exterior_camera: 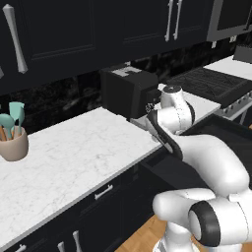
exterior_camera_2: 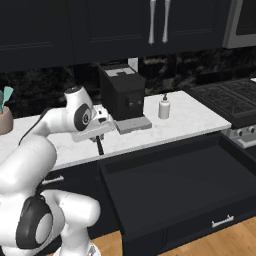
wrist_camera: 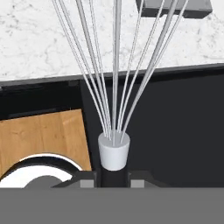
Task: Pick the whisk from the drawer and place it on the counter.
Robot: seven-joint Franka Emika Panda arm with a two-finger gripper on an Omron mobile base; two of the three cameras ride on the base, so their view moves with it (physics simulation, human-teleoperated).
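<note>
Gripping the whisk (wrist_camera: 114, 87) lifted from the drawer (exterior_camera_2: 180, 185), the gripper (exterior_camera_2: 99, 142) hangs at the counter (exterior_camera_2: 185, 120) front edge, placing left.

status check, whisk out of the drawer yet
Gripper shut on whisk, lifted above open drawer. Hovering at counter edge, not yet placed. Coffee machine close beside.

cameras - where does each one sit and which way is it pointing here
Left base view: behind the arm to its left, facing forward and down over the counter and coffee machine; the white arm rises at lower right.
Right base view: behind the arm to its right, looking over the open drawer; the arm rises at lower left, the gripper holding a dark handle.
Hand view: on the hand, looking along the whisk toward the counter edge.
Both base views share the counter, the coffee machine and the arm.
</note>
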